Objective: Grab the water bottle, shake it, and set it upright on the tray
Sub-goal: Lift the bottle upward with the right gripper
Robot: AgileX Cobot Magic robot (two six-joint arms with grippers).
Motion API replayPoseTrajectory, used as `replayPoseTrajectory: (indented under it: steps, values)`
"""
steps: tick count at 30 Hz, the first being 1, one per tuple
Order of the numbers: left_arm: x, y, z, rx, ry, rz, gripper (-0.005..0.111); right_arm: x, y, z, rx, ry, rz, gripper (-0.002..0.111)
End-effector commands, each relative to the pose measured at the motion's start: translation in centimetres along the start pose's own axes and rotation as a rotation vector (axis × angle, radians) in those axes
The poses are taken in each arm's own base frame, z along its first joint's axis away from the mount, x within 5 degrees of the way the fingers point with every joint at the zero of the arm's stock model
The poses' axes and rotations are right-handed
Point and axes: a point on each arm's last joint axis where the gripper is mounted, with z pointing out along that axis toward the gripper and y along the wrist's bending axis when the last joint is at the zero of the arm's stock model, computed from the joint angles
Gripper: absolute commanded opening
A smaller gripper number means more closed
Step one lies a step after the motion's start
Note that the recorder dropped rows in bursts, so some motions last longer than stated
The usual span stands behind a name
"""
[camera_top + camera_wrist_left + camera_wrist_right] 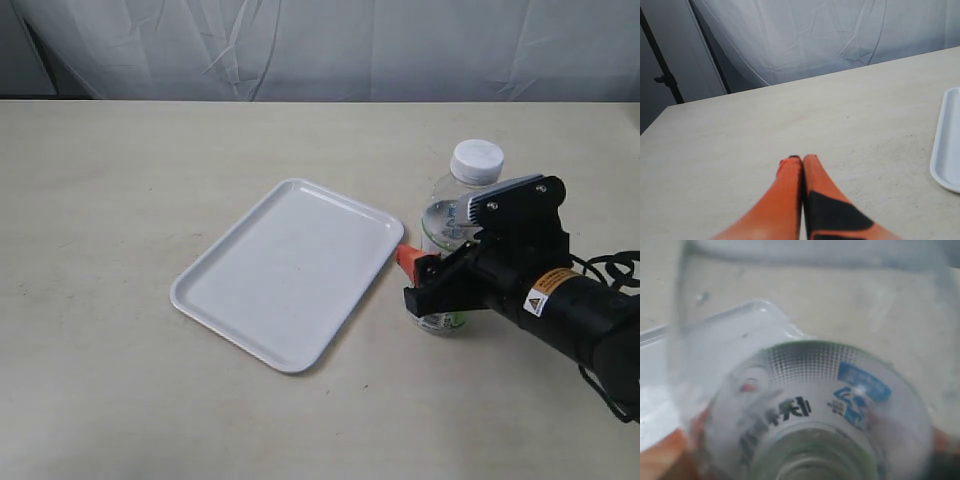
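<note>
Right claw (445, 245) straddles the water bottle (450, 205) near the table's (120, 200) right edge, clamping unconfirmed; seat firmly before lifting. Left claw (802, 160) closed, empty.

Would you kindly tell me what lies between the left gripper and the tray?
Nothing but bare table. In the left wrist view, only tabletop separates the shut left gripper from the tray.

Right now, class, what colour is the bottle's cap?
White. The cap shows best in the exterior view.
</note>
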Motion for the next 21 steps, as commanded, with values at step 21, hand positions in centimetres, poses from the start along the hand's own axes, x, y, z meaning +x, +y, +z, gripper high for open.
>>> replayPoseTrajectory:
  steps: [21]
  values:
    - [0.0, 0.0, 0.0, -0.001, -0.014, -0.005, 0.000, -10.0, 0.7, -5.4, 0.029, -0.028, 0.191, -0.001]
